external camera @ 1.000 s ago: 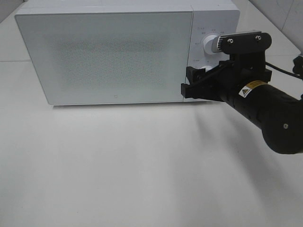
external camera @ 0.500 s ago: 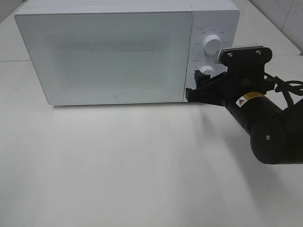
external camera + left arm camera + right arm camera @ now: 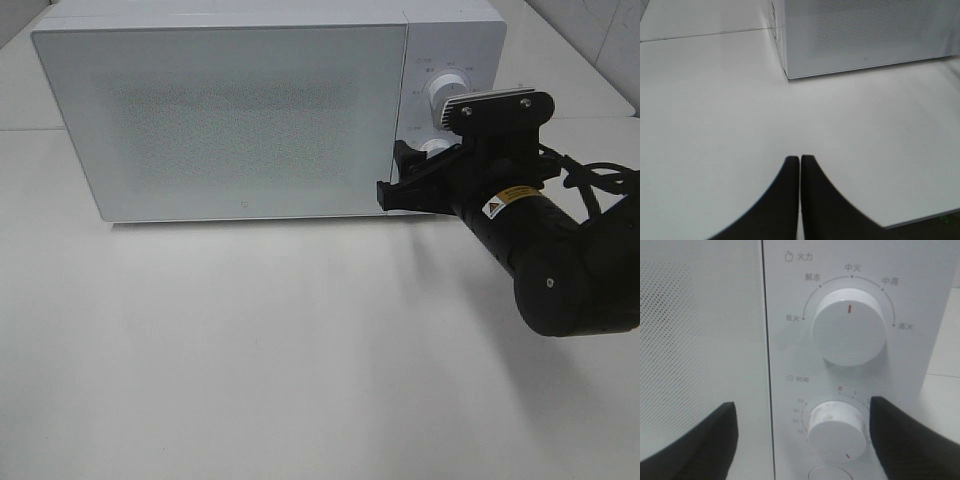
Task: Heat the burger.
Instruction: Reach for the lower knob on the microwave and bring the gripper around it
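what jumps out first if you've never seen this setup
A big white microwave, door shut, fills the back of the white table in the high view. The black right gripper is open at its control panel, jaws spread either side of the lower knob, below the larger upper knob. The left gripper is shut, over the table.

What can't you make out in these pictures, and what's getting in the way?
- Burger: in no view; the microwave door is shut and nothing shows through it.
- Lower dial: partly covered by the right gripper in the high view.
- Button below that dial: cut by the right wrist view's edge.
- Timer numbers: too small and blurred, right wrist view.
- Left gripper: only its tips show, left wrist view; outside the high view.
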